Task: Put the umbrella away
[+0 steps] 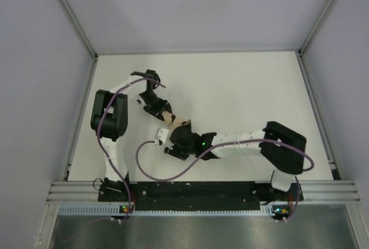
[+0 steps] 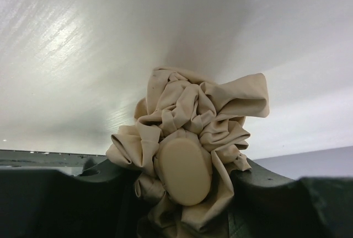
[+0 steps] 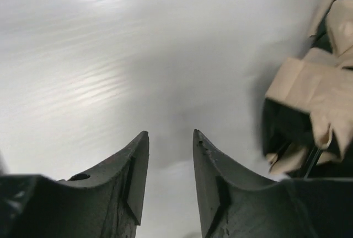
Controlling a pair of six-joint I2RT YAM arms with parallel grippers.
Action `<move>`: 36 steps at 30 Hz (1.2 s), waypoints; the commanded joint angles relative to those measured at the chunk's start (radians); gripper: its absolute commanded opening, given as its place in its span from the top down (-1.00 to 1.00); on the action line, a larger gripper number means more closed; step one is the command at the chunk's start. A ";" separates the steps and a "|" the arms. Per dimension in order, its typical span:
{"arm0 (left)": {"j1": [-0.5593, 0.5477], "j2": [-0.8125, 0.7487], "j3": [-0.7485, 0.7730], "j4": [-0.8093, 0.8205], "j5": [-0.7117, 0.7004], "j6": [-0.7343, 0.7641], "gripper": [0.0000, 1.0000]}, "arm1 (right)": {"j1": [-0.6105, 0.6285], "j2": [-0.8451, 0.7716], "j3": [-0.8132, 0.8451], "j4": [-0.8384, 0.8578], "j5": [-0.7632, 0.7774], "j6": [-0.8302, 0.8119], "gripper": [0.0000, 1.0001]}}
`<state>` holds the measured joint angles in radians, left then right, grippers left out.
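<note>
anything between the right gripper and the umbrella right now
Nothing visible. The right gripper has its jaws apart and empty over the table. The umbrella sits just off to its side, bunched in the left gripper. Only tabletop shows between them.

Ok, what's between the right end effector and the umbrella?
Only bare table, seen in the right wrist view, separates the right end effector from the umbrella.

The smooth white rectangular worktop (image 1: 248,87) shows soft glare. A bunched beige fabric folding umbrella (image 1: 168,117) sits left of its middle; whether it touches the surface cannot be told.
</note>
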<state>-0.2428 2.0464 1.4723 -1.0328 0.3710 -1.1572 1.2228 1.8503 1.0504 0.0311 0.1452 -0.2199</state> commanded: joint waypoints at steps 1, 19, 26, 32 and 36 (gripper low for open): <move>0.014 -0.132 0.072 -0.013 -0.014 0.054 1.00 | -0.002 -0.333 -0.033 -0.138 -0.297 0.253 0.13; -0.082 -0.879 -0.207 0.594 -0.298 0.383 1.00 | -0.511 -0.855 -0.036 -0.599 -0.561 1.179 -0.19; -0.297 -1.023 -0.336 0.743 -0.777 0.803 1.00 | -0.641 -0.830 -0.020 -0.655 -0.708 1.110 -0.18; -0.388 -1.025 -0.568 0.901 -0.985 0.864 1.00 | -0.651 -0.833 -0.032 -0.686 -0.719 1.088 -0.18; -0.438 -0.977 -0.726 0.968 -1.037 0.772 1.00 | -0.657 -0.850 -0.062 -0.691 -0.736 1.087 -0.18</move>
<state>-0.6346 1.0359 0.8501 -0.2207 -0.5282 -0.3553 0.5800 1.0298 1.0012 -0.6529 -0.5503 0.8803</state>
